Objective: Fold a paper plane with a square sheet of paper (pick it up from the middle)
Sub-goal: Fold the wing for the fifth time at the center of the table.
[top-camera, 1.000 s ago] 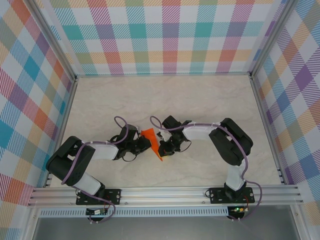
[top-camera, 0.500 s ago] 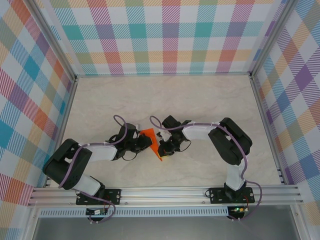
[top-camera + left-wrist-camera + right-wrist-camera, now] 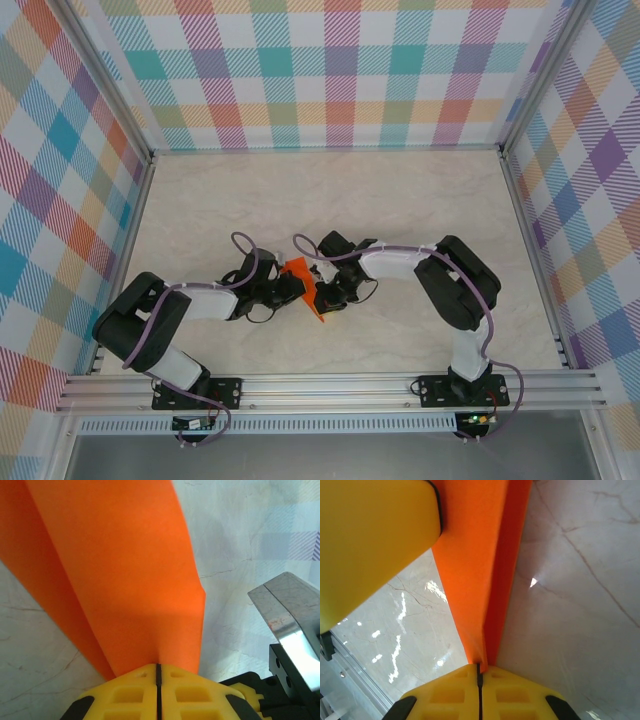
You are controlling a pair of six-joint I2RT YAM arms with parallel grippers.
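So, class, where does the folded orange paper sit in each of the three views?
Top external: orange paper near the table's middle front, between left claw and right claw.
Left wrist: paper upper left and centre, pinched in the shut left claw.
Right wrist: paper centre strip, pinched in the shut right claw.
Shared landmark: the pale marbled table.

Table surface: pale, marble-veined table top [image 3: 400,200], walled on three sides by plaid panels [image 3: 340,70].
Folded orange paper [image 3: 308,292] over the centre front; contact with the top cannot be confirmed.
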